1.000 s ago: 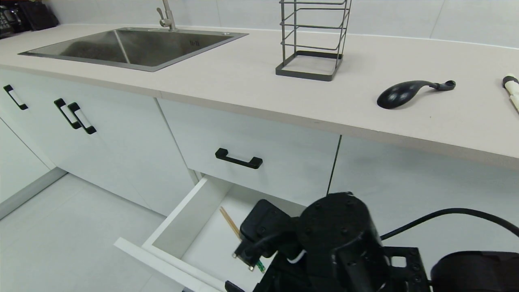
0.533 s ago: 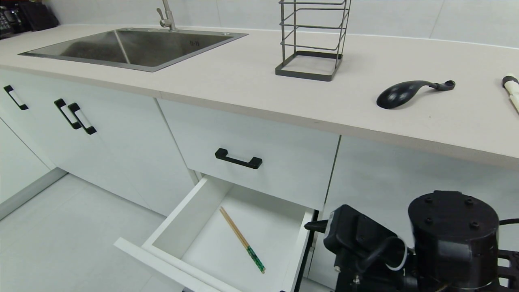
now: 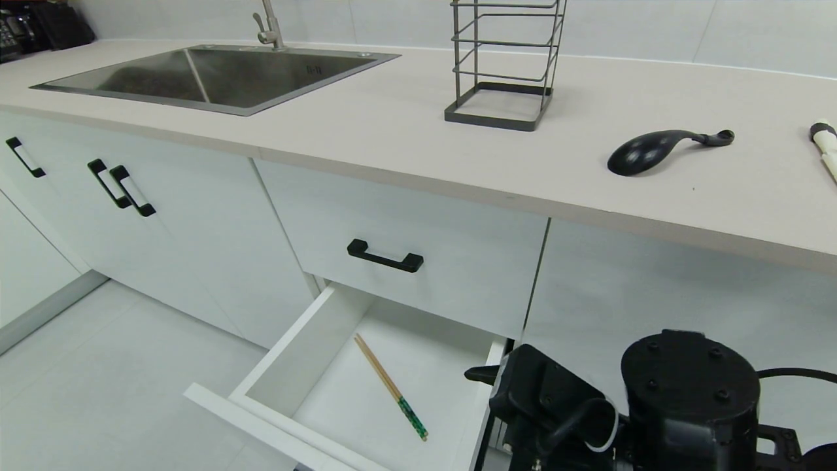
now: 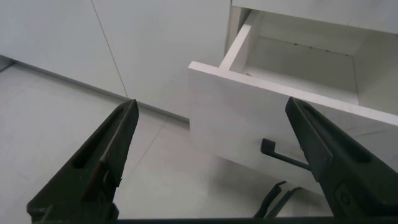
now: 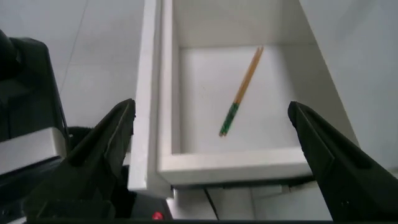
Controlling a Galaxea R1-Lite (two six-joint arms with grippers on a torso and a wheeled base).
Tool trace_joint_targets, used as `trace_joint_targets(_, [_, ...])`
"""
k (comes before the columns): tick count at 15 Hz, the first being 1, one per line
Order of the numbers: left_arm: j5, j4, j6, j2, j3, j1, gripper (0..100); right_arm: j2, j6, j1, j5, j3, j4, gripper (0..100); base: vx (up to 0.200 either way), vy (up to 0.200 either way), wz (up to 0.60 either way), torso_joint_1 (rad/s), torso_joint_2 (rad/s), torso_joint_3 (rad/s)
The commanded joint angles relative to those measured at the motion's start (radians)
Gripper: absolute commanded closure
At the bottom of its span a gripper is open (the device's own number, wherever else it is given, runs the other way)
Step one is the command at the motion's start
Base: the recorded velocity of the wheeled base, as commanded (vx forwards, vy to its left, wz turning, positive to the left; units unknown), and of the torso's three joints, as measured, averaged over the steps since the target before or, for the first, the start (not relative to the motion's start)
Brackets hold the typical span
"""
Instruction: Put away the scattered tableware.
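The pair of chopsticks (image 3: 391, 387) lies flat on the floor of the open drawer (image 3: 294, 353), slanted, with the green ends toward the drawer's front. The right gripper (image 5: 210, 107) hangs above the drawer with its fingers spread wide and nothing between them. The left gripper (image 4: 211, 102) sits low in front of the drawer's front panel, also wide open and empty.

The black spoon (image 3: 660, 150) rests on the counter (image 3: 405, 131), above the drawer and well off to its right. A white utensil with a dark end (image 3: 825, 147) lies farther to the drawer's right.

The step in hand looks like fetching the spoon with the right arm. To do that well:
- Lift clear of the drawer's right wall and the counter lip before swinging across
- Come down on the spoon's thin curved handle, not the rounded bowl, which would likely slip out of the pads
- Close across the handle's width
- Carry it back and lower it into the bare part of the drawer beside the chopsticks, not on top of them
- Leave the drawer out until the last piece is in
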Motion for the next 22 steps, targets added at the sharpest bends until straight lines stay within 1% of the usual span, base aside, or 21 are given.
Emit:
trace_joint_targets(1, [0.001, 0.0, 0.0, 0.0, 0.0, 0.0, 0, 0.041, -0.002, 0.008, 0.0, 0.0, -0.002, 0, 0.0, 0.0, 0.0, 0.0, 0.0, 0.0])
trace_joint_targets(12, [0.0, 0.0, 0.0, 0.0, 0.0, 0.0, 0, 0.038, -0.009, 0.055, -0.002, -0.029, 0.001, 0, 0.0, 0.0, 0.0, 0.0, 0.0, 0.0])
trace_joint_targets(15, [0.0, 0.0, 0.0, 0.0, 0.0, 0.0, 0, 0.038, -0.009, 0.055, -0.002, -0.029, 0.001, 0, 0.0, 0.0, 0.0, 0.178, -0.11, -0.049])
trace_joint_targets(18, [0.001, 0.0, 0.0, 0.0, 0.0, 0.0, 0, 0.038, -0.009, 0.057, -0.002, -0.029, 0.001, 0, 0.0, 0.0, 0.0, 0.253, -0.17, -0.168])
trace_joint_targets(22, [0.0, 0.0, 0.0, 0.0, 0.0, 0.0, 0, 0.037, -0.008, 0.063, -0.002, -0.029, 0.001, 0, 0.0, 0.0, 0.0, 0.19, -0.63, -0.192])
